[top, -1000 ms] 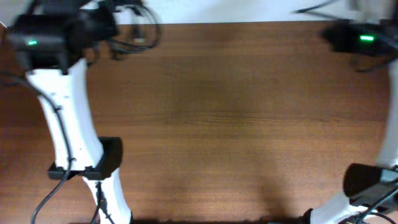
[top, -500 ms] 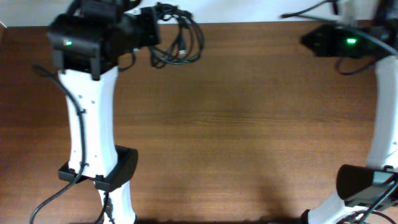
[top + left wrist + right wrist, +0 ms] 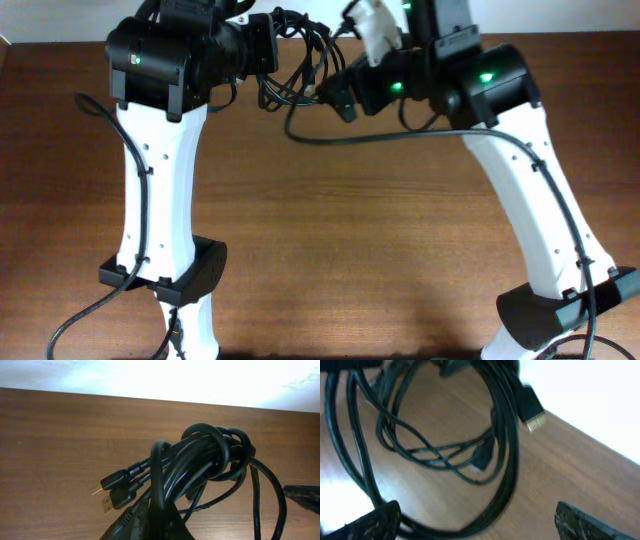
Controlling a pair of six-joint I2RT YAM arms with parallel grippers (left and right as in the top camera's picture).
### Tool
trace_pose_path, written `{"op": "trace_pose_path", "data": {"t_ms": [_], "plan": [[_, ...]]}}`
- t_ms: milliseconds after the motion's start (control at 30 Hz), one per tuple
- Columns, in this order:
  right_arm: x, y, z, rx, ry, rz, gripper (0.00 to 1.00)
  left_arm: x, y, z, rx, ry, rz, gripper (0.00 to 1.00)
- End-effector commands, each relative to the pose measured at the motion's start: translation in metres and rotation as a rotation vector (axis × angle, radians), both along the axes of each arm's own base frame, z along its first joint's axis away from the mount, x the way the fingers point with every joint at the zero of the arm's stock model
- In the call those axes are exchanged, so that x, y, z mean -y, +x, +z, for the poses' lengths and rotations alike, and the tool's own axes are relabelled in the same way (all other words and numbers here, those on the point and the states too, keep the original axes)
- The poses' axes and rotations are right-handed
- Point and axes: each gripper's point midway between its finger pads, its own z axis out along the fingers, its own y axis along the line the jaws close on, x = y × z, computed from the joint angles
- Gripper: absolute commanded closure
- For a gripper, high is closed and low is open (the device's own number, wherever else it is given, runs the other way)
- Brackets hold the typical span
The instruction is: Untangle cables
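The cables point(image 3: 300, 70) are a knotted bundle of thin black cords held up above the table near its far edge. My left gripper point(image 3: 266, 48) is shut on the bundle's lower strands point(image 3: 200, 465); two USB plugs point(image 3: 112, 496) stick out to the left. My right gripper point(image 3: 336, 92) has come in from the right and stands open. In the right wrist view its fingertips point(image 3: 375, 521) are spread wide, one long cable loop point(image 3: 505, 470) sags between them, and a gold-tipped plug point(image 3: 532, 410) hangs at the top. One slack loop point(image 3: 300, 136) droops below the bundle.
The brown wooden table point(image 3: 360, 230) runs to a white wall at the far edge point(image 3: 165, 380). Both white arms arch over the table; their bases point(image 3: 165, 275) point(image 3: 555, 310) sit at the near side.
My left arm has carried the bundle to the right along the far edge. The right arm has swung in from the far right corner to the bundle, and its jaws have opened.
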Motion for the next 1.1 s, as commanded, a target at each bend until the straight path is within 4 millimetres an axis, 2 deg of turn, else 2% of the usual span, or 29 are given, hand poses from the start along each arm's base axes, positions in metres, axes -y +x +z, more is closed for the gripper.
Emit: {"op": "trace_pose_path", "data": {"t_ms": [0,100,133,167,200,267,300,333,433,500,567,633,667,733,767,833,867,933,967,1000,1067], "plan": [[0.005,0.006,0.006,0.048,-0.031,-0.048,0.03,-0.002,-0.007,0.007,0.008,-0.015,0.001,1.00],[0.001,0.006,-0.002,0.023,-0.033,-0.046,0.06,0.005,-0.010,0.006,-0.009,-0.040,-0.028,1.00],[-0.004,0.006,-0.007,0.015,-0.038,-0.038,0.18,0.008,-0.011,0.006,-0.011,-0.050,-0.040,1.00],[-0.008,0.006,-0.009,0.011,-0.040,-0.031,0.35,0.009,-0.011,0.006,-0.011,-0.050,-0.043,1.00],[-0.012,0.006,-0.013,0.006,-0.043,-0.024,0.39,0.012,-0.013,0.006,-0.012,-0.050,-0.050,1.00],[-0.019,0.006,-0.021,-0.006,-0.050,-0.010,0.35,0.022,-0.016,0.006,-0.012,-0.049,-0.073,1.00],[-0.021,0.007,-0.024,-0.009,-0.051,-0.007,0.47,0.027,-0.018,0.006,-0.012,-0.049,-0.085,1.00],[-0.023,0.010,-0.028,-0.016,-0.055,-0.007,0.96,0.031,-0.019,0.006,-0.012,-0.048,-0.095,1.00],[-0.022,0.011,-0.033,-0.024,-0.066,-0.012,0.96,0.039,-0.023,0.006,-0.012,-0.048,-0.115,1.00],[-0.011,0.017,-0.032,-0.011,-0.085,-0.051,0.96,0.032,-0.021,0.005,-0.006,-0.018,-0.094,1.00],[0.017,0.025,-0.019,0.013,-0.086,-0.117,0.96,0.007,-0.017,0.001,-0.012,0.045,-0.012,1.00],[0.050,0.031,-0.005,0.025,-0.072,-0.190,0.96,-0.027,-0.016,-0.002,-0.030,0.095,0.078,1.00],[0.078,0.035,0.004,0.028,-0.061,-0.257,0.96,-0.053,-0.014,-0.001,-0.031,0.123,0.151,1.00],[0.149,0.043,0.015,0.014,-0.037,-0.425,0.96,-0.103,-0.010,0.003,-0.028,0.115,0.275,1.00],[0.173,0.044,0.016,0.005,-0.033,-0.472,0.96,-0.115,-0.011,0.004,-0.028,0.110,0.303,1.00],[0.228,0.043,0.013,-0.026,-0.040,-0.591,0.96,-0.153,-0.013,0.007,-0.029,0.085,0.389,1.00],[0.256,0.041,0.009,-0.047,-0.044,-0.651,0.96,-0.162,-0.014,0.007,-0.029,0.079,0.410,1.00],[0.306,0.030,0.002,-0.092,-0.048,-0.761,0.96,-0.192,-0.018,0.009,-0.029,0.071,0.482,1.00],[0.324,0.027,0.003,-0.096,-0.031,-0.795,0.96,-0.198,-0.020,0.009,-0.028,0.071,0.497,1.00],[0.330,0.025,0.004,-0.099,-0.010,-0.799,0.96,-0.199,-0.020,0.010,-0.028,0.070,0.499,1.00],[0.325,0.023,0.010,-0.108,0.081,-0.741,0.96,-0.186,-0.018,0.009,-0.032,0.028,0.450,1.00]]}}
